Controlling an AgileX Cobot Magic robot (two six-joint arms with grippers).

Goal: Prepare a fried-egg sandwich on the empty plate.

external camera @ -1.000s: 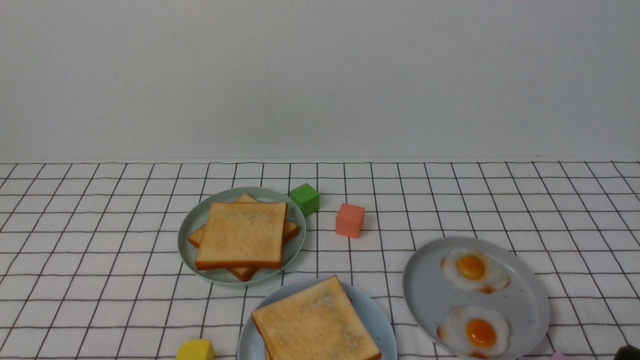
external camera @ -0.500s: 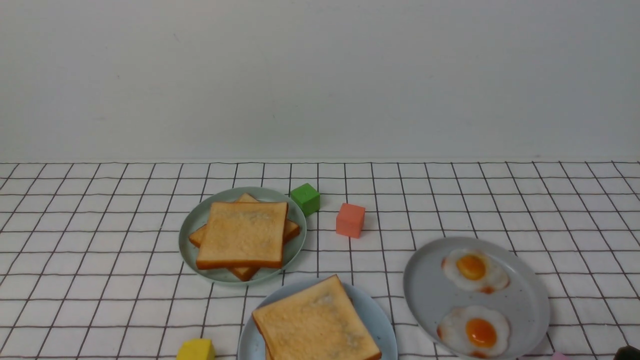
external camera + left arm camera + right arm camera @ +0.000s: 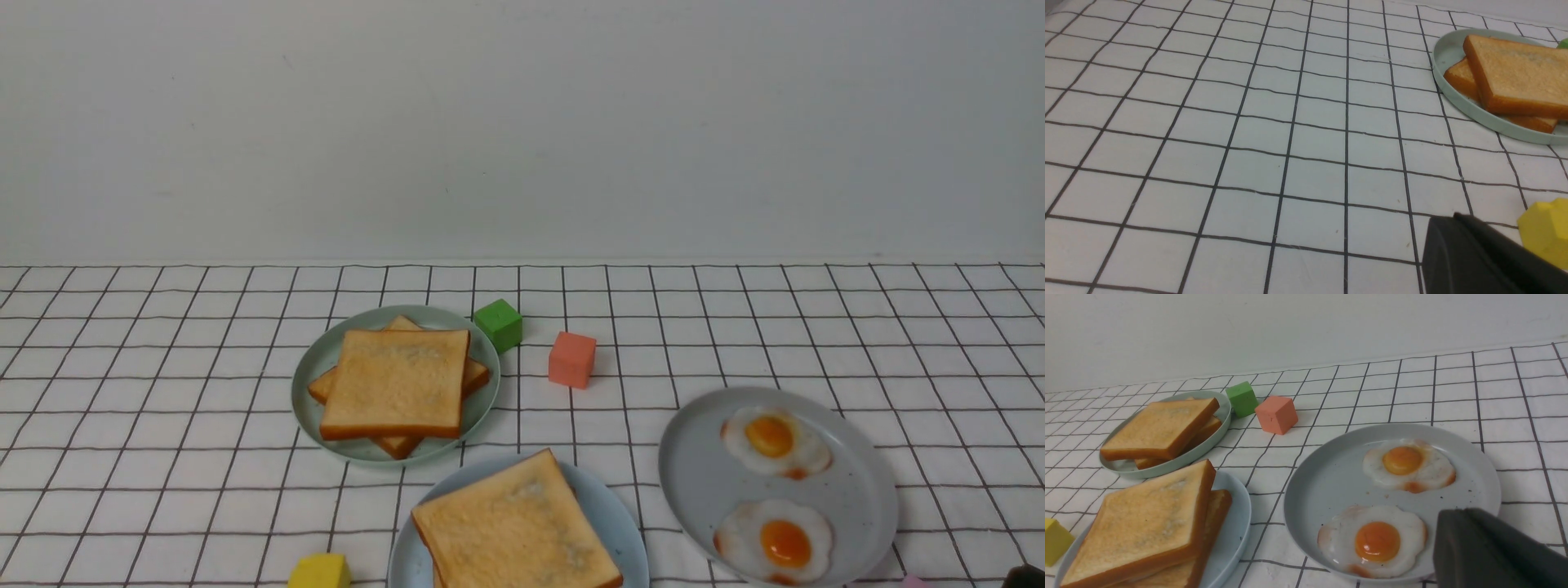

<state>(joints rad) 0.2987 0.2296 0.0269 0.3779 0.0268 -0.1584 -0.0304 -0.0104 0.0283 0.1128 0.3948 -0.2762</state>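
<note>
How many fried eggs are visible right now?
2, both on the grey plate: one fried egg toward its far side, the other at its near side. A third may be hidden between the toast slices.

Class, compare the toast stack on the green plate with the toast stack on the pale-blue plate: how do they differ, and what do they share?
The toast stack on the green plate sits farther from the robot and to its left; the toast stack on the pale-blue plate sits nearer, cut by the front view's bottom edge. The farther stack's lower slice is turned, corners poking out; the nearer stack's slices lie closer to aligned. Both are square, golden-brown toast on round plates.

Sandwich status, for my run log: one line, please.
toast stack on pale-blue plate | two eggs on grey plate | left gripper, right gripper: empty
</note>
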